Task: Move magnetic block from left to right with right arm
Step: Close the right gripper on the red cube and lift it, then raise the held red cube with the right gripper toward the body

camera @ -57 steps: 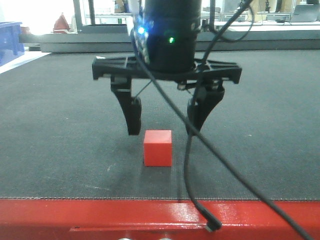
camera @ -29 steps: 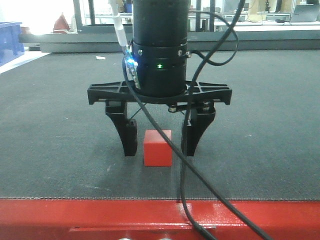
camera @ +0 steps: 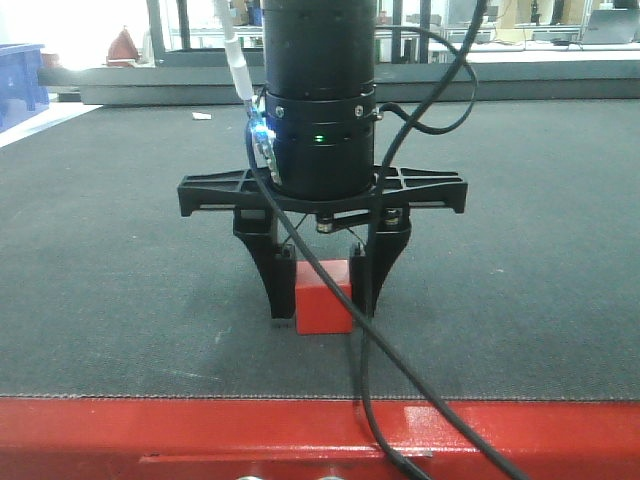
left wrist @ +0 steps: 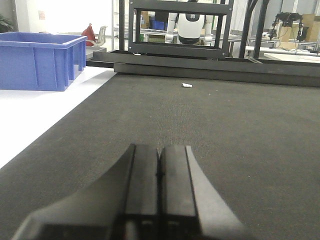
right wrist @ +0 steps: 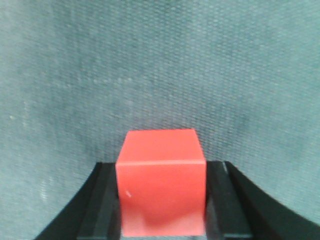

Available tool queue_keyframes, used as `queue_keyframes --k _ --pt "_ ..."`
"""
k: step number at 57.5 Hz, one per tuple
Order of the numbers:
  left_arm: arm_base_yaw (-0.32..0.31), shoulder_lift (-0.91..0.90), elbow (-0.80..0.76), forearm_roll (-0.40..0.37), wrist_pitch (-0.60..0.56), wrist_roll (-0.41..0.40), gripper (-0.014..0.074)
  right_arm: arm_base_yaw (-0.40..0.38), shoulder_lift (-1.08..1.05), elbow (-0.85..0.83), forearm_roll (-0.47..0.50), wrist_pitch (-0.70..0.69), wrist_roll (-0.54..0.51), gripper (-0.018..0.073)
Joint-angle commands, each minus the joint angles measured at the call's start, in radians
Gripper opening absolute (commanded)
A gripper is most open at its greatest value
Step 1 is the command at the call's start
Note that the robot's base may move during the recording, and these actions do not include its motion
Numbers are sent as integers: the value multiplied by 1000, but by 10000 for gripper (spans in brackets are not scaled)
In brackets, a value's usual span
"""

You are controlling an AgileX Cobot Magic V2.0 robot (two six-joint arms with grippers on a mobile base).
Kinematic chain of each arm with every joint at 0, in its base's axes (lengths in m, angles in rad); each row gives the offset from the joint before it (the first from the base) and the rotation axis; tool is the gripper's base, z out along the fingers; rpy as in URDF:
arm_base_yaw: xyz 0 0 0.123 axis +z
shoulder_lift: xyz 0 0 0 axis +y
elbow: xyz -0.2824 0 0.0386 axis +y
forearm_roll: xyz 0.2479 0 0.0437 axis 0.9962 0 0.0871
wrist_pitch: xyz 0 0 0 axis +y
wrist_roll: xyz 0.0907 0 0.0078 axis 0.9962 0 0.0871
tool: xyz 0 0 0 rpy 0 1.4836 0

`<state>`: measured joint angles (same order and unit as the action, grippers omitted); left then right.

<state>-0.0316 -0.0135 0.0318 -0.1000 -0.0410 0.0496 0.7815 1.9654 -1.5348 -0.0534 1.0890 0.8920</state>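
Observation:
The magnetic block (camera: 325, 304) is a small red cube resting on the dark mat near the table's front edge. My right arm (camera: 320, 110) stands upright over it, and my right gripper (camera: 324, 292) is shut on the block, one black finger pressed to each side. In the right wrist view the block (right wrist: 161, 187) fills the gap of the right gripper (right wrist: 161, 170), with both pads touching its sides. My left gripper (left wrist: 160, 152) is shut on nothing, well above the table, away from the block.
A glossy red table rim (camera: 320, 435) runs along the front, with a black cable (camera: 372, 395) hanging over it. A blue bin (left wrist: 37, 60) stands on the white surface to the far left. A small white scrap (left wrist: 186, 85) lies on the mat near the black rack.
My right gripper came down around the block, then its fingers closed from wide apart onto the block's two sides. The block stayed in its place on the mat.

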Motion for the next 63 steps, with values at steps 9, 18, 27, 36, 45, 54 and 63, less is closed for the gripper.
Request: queue_keyframes --k 9,18,27,36,45,54,63 --pt "-3 -12 8 -9 -91 2 -126 4 -92 -31 -25 16 -29 326" --pt "-3 -12 8 -9 -91 2 -126 0 -152 -29 -25 12 -126 326" --pt "-3 -12 8 -9 -91 2 -126 -19 -251 34 -35 -41 -219 326" --pt "-3 -12 8 -9 -91 2 -126 -74 -399 190 -38 -184 -303 326" --pt "-3 -12 8 -9 -91 2 -126 -178 -575 384 -16 -298 -437 326" --pt "-3 -12 8 -9 -91 2 -126 -313 -746 558 33 -377 -618 326" --pt "-3 -12 8 -9 -91 2 -126 -495 -908 722 131 -498 -860 326"
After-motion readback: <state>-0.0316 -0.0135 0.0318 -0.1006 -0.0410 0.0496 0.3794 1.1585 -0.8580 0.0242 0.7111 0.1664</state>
